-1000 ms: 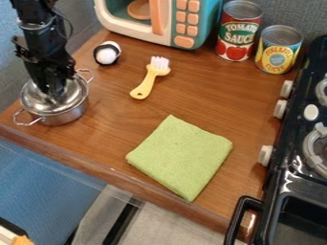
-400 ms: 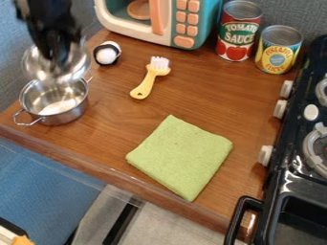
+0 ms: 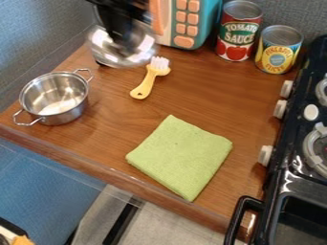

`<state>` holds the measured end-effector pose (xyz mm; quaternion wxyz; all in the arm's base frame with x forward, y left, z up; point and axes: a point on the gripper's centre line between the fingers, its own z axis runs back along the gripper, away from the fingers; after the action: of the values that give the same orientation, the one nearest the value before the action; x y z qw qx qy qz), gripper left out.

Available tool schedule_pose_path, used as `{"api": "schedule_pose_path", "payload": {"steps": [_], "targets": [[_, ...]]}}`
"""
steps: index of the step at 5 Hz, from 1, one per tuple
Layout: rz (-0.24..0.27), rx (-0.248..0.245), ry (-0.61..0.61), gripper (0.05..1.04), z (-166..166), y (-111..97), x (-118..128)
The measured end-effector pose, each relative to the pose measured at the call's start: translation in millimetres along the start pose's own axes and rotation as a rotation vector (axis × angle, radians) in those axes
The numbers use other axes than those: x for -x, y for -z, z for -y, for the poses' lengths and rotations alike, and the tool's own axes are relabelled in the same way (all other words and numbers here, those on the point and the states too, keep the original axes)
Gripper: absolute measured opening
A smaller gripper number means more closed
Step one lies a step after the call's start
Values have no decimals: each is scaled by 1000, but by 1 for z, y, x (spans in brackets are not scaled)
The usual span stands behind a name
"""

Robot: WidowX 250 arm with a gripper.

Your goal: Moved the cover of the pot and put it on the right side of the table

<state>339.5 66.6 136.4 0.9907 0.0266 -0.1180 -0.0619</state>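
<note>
The black gripper hangs at the upper left of the table, shut on the silver pot cover, which is held in the air. The cover is tilted and hides most of the black-and-white object behind it. Lower left of it stands the silver pot, uncovered and upright, its inside visible and its two wire handles sticking out. The wooden table lies under all of this.
Right of the cover lies a yellow brush. Behind are a toy microwave, a tomato sauce can and a pineapple can. A folded green cloth lies front centre, the black stove at right.
The gripper has lifted the cover off the pot and carried it right, toward the microwave. The pot, brush, cans and cloth have stayed where they were.
</note>
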Motion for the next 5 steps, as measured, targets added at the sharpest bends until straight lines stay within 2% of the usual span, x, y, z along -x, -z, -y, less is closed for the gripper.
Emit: {"api": "schedule_pose_path", "payload": {"steps": [1,2,3,4,5], "targets": [[-30,63,88,287,46,35,-34],[-75,88,183,287,88,67,-52],[-106,93,216,286,102,90,-58],[-128,84,234,286,104,104,-60],[-132,86,233,349,105,104,-60]]}}
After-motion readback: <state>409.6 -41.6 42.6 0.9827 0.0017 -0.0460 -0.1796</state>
